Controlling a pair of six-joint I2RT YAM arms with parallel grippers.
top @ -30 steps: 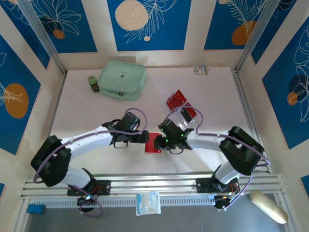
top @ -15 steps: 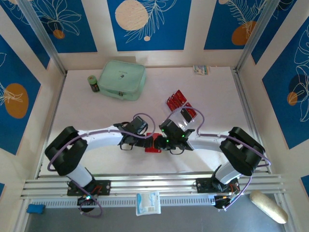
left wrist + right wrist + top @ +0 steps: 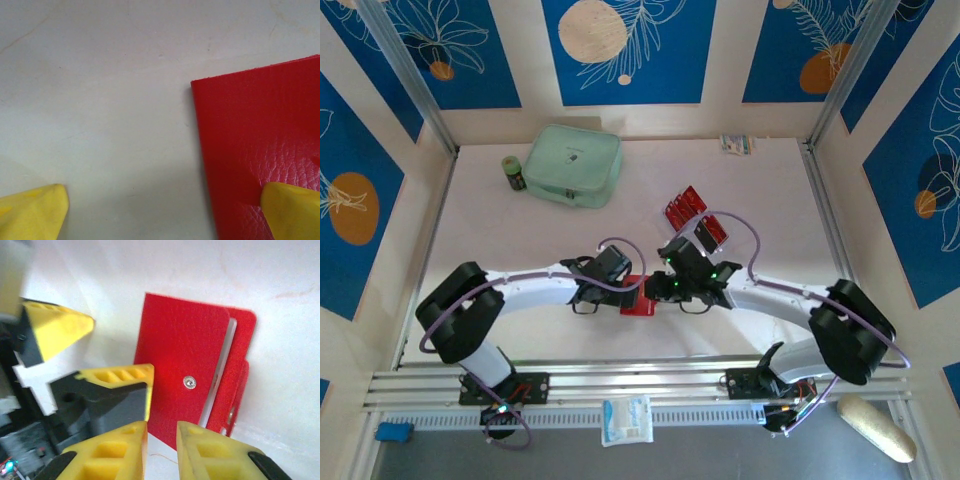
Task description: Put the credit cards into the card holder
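Observation:
The card holder [image 3: 638, 297] is a small red wallet lying flat on the white table between my two grippers. Its flap sits slightly ajar, showing a snap stud and a pale inner edge [image 3: 186, 371]. My left gripper [image 3: 618, 289] stands wide open at the wallet's left edge [image 3: 260, 150], with one yellow fingertip [image 3: 292, 210] over the red leather. My right gripper [image 3: 162, 440] hovers at the wallet's right edge, open by a narrow gap with nothing in it. Red credit cards [image 3: 685, 207] lie fanned behind the right wrist, more of them [image 3: 712, 232] just beside it.
A mint-green zip case [image 3: 573, 165] and a small dark jar [image 3: 513, 172] stand at the back left. A small packet [image 3: 737, 144] lies against the back wall. Metal rails run along the near edge and both sides.
The left arm has lowered its gripper beside the wallet's edge. The right arm's elbow has swung out to the right, its wrist shifting slightly right.

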